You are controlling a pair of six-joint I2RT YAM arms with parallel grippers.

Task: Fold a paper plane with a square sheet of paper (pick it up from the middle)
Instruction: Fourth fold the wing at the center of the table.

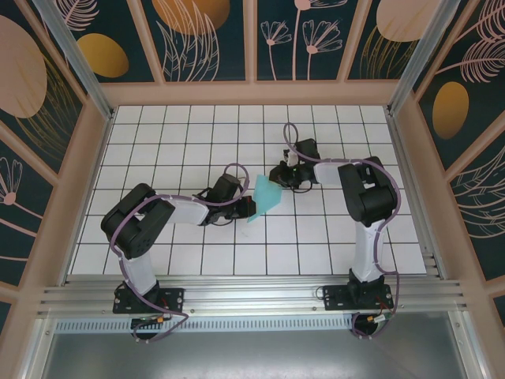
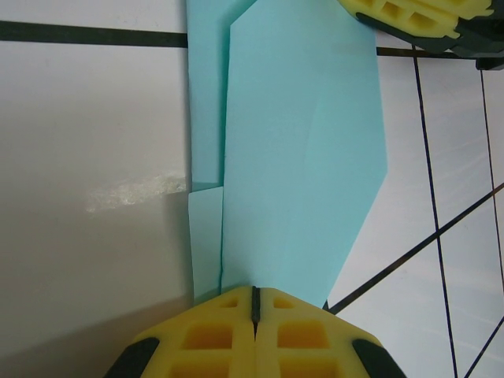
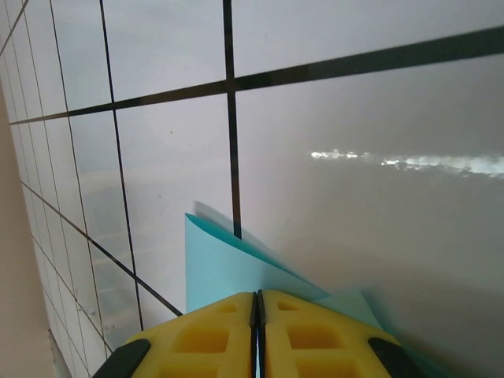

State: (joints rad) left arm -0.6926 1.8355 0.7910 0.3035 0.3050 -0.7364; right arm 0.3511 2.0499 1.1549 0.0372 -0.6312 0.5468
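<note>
The left gripper (image 2: 253, 303) and right gripper (image 3: 257, 303) are pinching opposite ends of the paper (image 2: 299, 157), jaws closed on it, which is probably handling light, limp and crease-prone, best gripped along its folds

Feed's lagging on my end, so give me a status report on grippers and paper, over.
Left gripper shut on teal paper. Right gripper shut on its opposite end. Paper partly folded, layers overlapping. Nothing seen in the way.

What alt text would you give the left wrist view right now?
Folded teal-blue paper is pinched in the shut yellow left hand at the bottom edge and stretches upward over the white gridded table. The yellow right hand meets its far end at top right.
</note>
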